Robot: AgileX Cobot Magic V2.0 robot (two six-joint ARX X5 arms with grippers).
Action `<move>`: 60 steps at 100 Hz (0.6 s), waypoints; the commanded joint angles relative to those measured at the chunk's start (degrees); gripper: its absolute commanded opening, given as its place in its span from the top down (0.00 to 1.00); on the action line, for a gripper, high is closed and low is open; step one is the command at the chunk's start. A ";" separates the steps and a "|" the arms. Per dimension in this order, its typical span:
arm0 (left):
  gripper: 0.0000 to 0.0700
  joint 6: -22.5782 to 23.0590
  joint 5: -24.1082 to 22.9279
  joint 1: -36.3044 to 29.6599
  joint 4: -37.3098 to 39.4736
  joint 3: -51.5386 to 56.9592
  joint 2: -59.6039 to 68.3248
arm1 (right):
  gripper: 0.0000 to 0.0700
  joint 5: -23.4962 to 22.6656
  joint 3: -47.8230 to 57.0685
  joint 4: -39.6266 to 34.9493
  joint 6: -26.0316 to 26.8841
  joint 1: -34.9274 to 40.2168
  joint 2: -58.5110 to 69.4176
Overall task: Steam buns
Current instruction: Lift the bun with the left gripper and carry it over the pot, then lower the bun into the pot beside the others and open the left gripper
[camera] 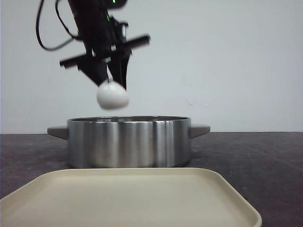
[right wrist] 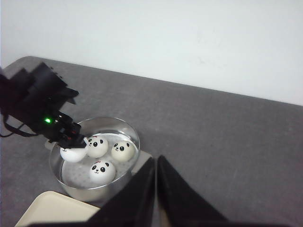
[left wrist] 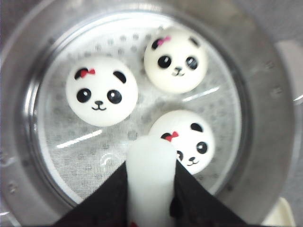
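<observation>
On the dark grey counter [camera: 265, 161], a cream rounded-square plastic tray [camera: 128, 198] lies nearest the camera, and a round brushed-steel pot [camera: 129, 142] with two side handles stands just behind it. Three glossy white dome-shaped panda-faced buns [left wrist: 102, 91] are seen resting on the perforated steamer insert [left wrist: 75, 142] inside the pot. A fourth white bun [camera: 112, 95] is held above the pot, pinched by the left gripper [camera: 111, 84]. The right gripper [right wrist: 156, 184] is seen well apart from the pot, its fingers pressed together and holding nothing.
</observation>
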 commanded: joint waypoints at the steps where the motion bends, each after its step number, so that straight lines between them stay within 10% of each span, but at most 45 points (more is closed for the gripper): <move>1: 1.00 1.62 -0.09 0.04 -0.26 1.55 2.64 | 1.00 0.13 1.01 -0.09 1.73 0.55 0.44; 49: 0.99 3.82 -0.37 0.15 0.22 1.55 10.43 | 1.00 1.81 1.01 -3.91 5.60 0.55 0.44; 60: 0.80 4.13 -0.44 0.15 0.17 1.55 10.43 | 1.00 2.08 1.01 -3.87 5.97 0.55 0.44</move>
